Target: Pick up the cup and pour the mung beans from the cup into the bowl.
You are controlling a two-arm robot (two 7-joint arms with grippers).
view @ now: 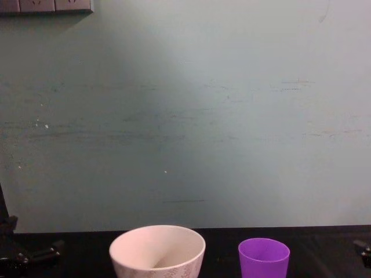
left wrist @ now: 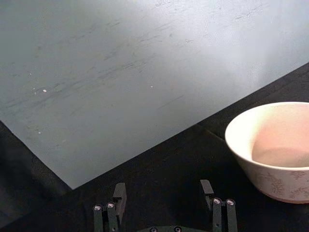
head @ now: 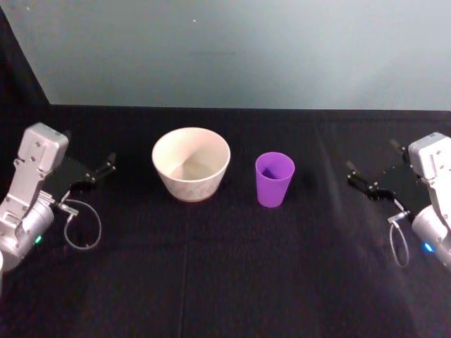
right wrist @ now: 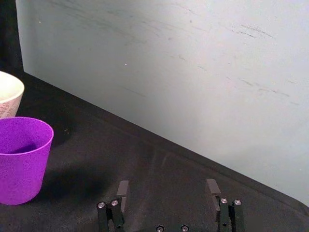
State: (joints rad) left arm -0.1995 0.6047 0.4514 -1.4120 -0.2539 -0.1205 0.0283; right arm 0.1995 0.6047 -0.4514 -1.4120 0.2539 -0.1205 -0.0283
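Reaching for the purple cup [head: 274, 179] is likely falling to the right gripper [head: 359, 181], sitting well apart on the desk [head: 225, 282], fingers spread wide and empty; gripping mid-wall and keeping it upright seems wise; the cup is standing just right of the bowl [head: 191, 163], whose rim is crowding that side; the left gripper [head: 99, 171] is idling, fingers open, empty.

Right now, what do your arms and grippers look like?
The left arm and right arm are silver-grey with boxy wrist housings. The left gripper and right gripper are black with two slim fingers. A thin grey cable loops beside each wrist.
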